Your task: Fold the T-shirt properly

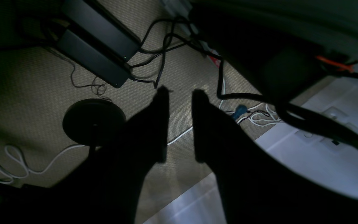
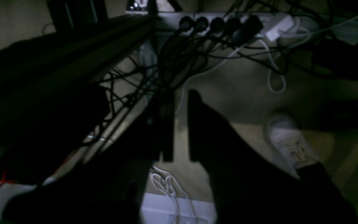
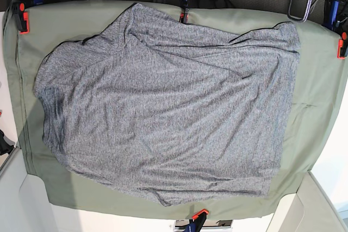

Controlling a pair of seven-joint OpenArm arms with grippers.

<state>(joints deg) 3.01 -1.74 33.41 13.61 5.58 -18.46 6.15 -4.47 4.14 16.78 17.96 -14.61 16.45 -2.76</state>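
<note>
Left wrist: left gripper slightly parted, empty, over floor cables, no shirt near.
Right wrist: right gripper likewise.
Base: T-shirt lay spread across green cloth, long axis left-right; neither arm visible.

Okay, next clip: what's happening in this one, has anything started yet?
Nothing is being handled yet. The T-shirt lies spread out and wrinkled, unfolded, on the green table cloth, which is clamped at the edges. Neither arm shows in the base view. Both wrist cameras look down at the floor and its cables: the left gripper and the right gripper each have their jaws apart with nothing between them. The folding has not begun.
</note>
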